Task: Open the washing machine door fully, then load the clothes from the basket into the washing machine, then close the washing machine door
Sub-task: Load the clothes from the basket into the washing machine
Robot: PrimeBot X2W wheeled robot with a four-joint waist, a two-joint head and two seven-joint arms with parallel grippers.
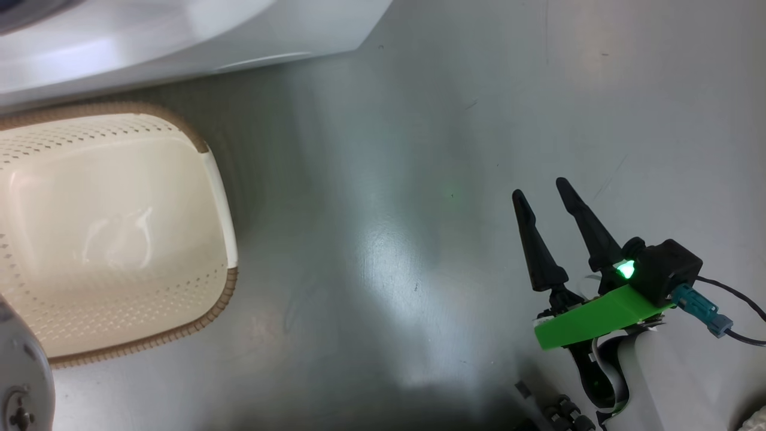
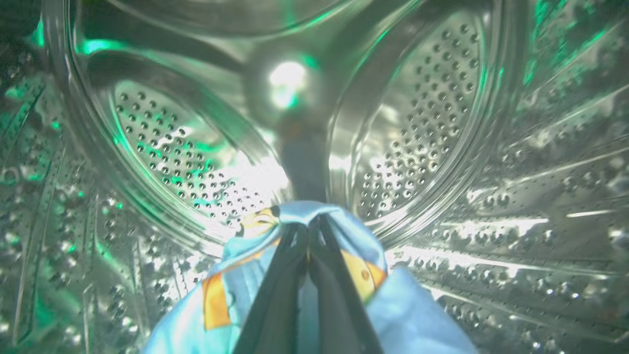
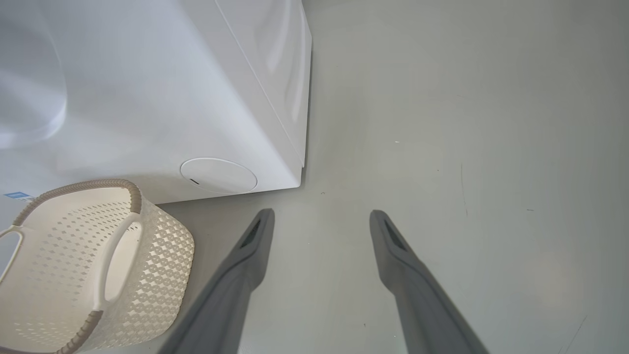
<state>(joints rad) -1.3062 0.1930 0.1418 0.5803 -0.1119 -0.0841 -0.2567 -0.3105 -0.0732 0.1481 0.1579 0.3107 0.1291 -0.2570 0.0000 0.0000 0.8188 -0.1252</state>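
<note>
The left tool (image 2: 308,222) is inside the washing machine (image 3: 172,98), its two dark fingers pressed together with no gap between them, pinching the clothes (image 2: 413,319): a light blue garment with orange patches and a cartoon print, bunched around the fingertips and draped down both sides of the fingers. Beyond it the steel drum (image 2: 432,98) curves round, its perforated back wall and ribbed sides glinting with green and white reflections, and the garment hangs just above the drum's lower wall; whether it touches the metal cannot be told. The right tool (image 1: 540,188) is outside the machine, well apart from it, over the grey floor (image 1: 419,179), its fingers spread wide with nothing between them. A green bracket (image 1: 598,317) sits across its wrist beside a small lit green lamp. The basket (image 3: 162,255) stands on the floor just in front of the washing machine's white front, near its lower corner, to the left of the right tool. It is upright, with its brown woven-look rim on top, and its glossy cream bottom shows in the head view. A round cover (image 3: 218,175) is set low in the machine's front panel, just beyond the basket, and the edge of a blue sticker (image 3: 17,195) shows at the far left.
</note>
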